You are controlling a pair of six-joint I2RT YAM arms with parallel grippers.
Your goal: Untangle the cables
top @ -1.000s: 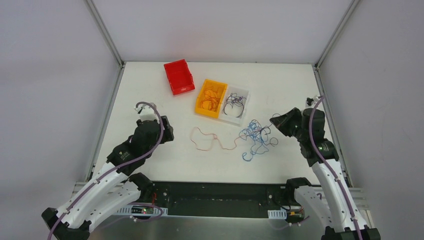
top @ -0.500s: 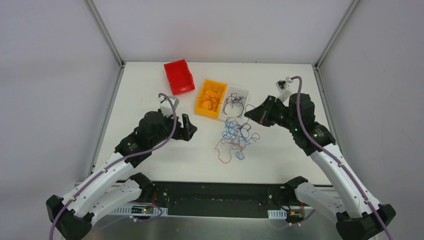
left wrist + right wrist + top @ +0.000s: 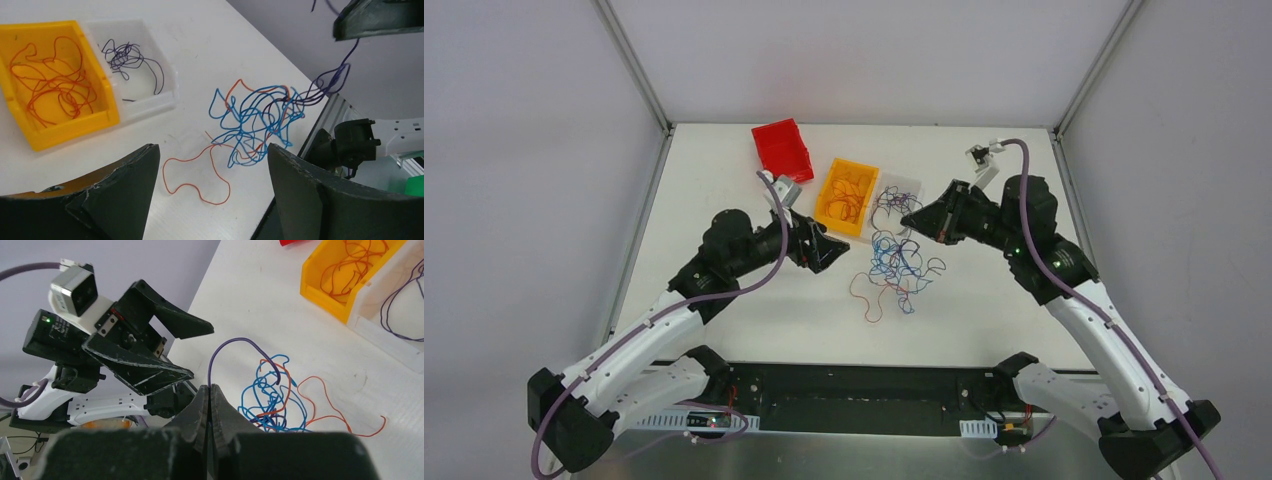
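Observation:
The cables are a loose tangle of blue, orange and purple hair-thin wires on the white table, just in front of the bins. My right gripper is shut on a purple strand that rises from the tangle to its closed tips. My left gripper is open to the left of the tangle and holds nothing. In its wrist view an orange loop lies on the table between its fingers, below the blue bunch.
A yellow bin holds orange wires and the white bin beside it holds purple ones. A red bin stands at the back left. The table's near edge runs well below the tangle.
My right gripper moved left and back with the strand, dragging the tangle toward the bins and bunching it. My left arm swung right to the tangle and its jaws opened.

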